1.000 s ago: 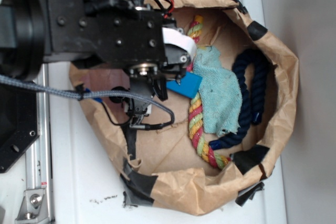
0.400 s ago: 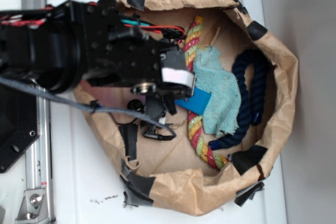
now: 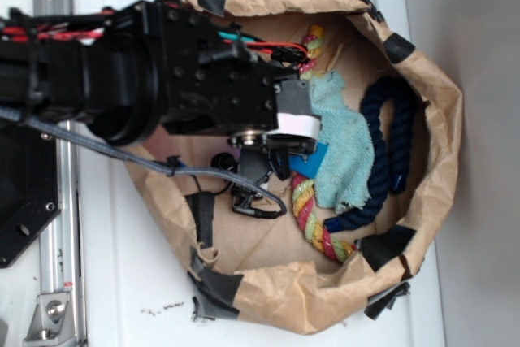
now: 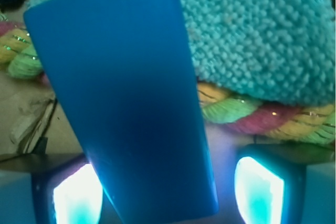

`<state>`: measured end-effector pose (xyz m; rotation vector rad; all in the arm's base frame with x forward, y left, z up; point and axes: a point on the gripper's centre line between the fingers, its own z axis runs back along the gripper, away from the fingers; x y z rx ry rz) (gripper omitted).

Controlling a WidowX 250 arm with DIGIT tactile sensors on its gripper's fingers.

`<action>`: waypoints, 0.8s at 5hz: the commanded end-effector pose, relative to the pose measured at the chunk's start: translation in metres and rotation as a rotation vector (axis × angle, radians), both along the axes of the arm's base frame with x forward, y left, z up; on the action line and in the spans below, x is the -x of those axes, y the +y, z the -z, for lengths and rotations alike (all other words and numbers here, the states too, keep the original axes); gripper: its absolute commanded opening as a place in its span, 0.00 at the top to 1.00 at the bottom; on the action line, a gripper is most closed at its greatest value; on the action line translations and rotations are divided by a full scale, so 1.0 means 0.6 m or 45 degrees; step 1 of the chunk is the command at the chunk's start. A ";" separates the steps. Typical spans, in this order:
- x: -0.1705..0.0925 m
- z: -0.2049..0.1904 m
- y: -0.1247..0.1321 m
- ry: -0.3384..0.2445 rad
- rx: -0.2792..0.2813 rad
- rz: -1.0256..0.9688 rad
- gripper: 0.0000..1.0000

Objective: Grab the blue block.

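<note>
Inside a taped brown paper bag [image 3: 422, 79] on a white bench [image 3: 122, 282], the gripper [image 4: 160, 190] hangs low over the blue block [image 4: 126, 93], which lies across a multicoloured rope [image 4: 252, 111] beside a teal cloth [image 4: 262, 30]. The jaws stand apart, one either side of the block's near end, gripping nothing, so closing and lifting apparently remain. Only the wrist view shows that straddle; the exterior view shows a dark navy rope [image 3: 390, 140] beyond the cloth.

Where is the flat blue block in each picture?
Exterior: only a corner of the flat, smooth bright blue block shows, mid-picture, under the black gripper.
Wrist: it fills the middle, its near end between the two glowing fingertips.
Shared landmark: the fuzzy teal cloth, beside the block, with the multicoloured rope.
</note>
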<state>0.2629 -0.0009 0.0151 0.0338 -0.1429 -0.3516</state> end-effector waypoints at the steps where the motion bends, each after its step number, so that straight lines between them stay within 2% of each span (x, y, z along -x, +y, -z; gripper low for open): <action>1: -0.025 -0.048 -0.011 -0.113 0.093 -0.058 0.00; 2: -0.033 -0.044 -0.005 -0.105 0.124 -0.104 1.00; 4: -0.029 -0.028 -0.009 -0.093 0.070 -0.085 1.00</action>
